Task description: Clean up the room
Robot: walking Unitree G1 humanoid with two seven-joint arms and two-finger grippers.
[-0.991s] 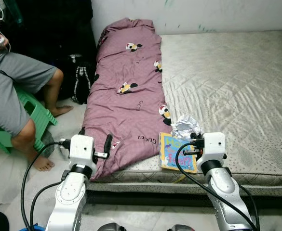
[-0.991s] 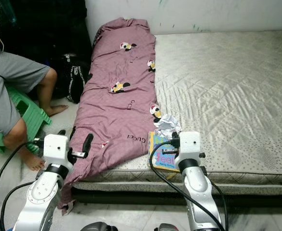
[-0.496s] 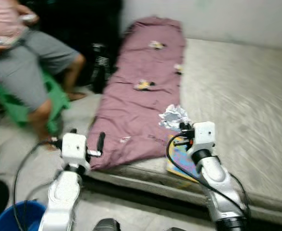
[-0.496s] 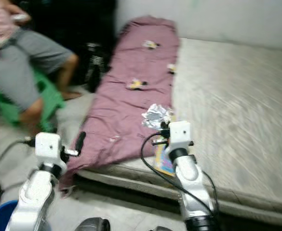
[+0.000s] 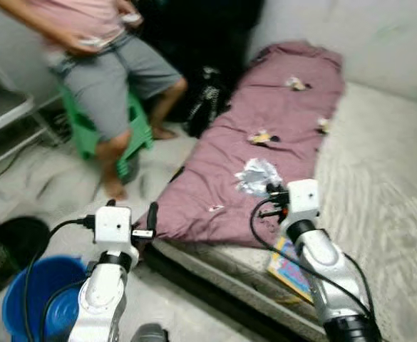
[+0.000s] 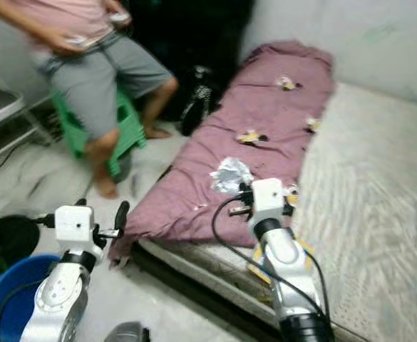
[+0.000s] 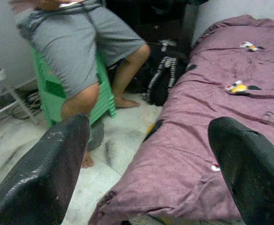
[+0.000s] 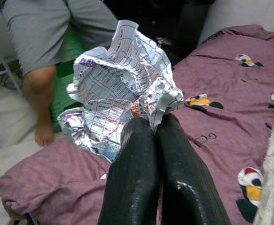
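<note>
A crumpled ball of printed paper (image 8: 122, 89) is pinched in my right gripper (image 8: 154, 123), whose black fingers are shut on it. In the eye views this paper (image 5: 258, 174) is held above the purple blanket (image 5: 265, 135) near the bed's front edge. My left gripper (image 7: 151, 126) is open and empty, hovering over the floor beside the blanket's hanging end; one of its fingers (image 5: 151, 216) shows in the left eye view. A blue bucket (image 5: 37, 296) stands on the floor at lower left, under my left arm.
A person (image 5: 101, 78) sits on a green stool (image 5: 87, 132) at upper left. A black bag (image 5: 204, 107) leans by the bed. A colourful book (image 5: 290, 267) lies at the mattress (image 5: 386, 178) edge. A dark round object (image 5: 16, 239) sits beside the bucket.
The camera has swung left, bringing the floor, the blue bucket and more of the person into view. My right gripper still holds the crumpled paper; the left stays open.
</note>
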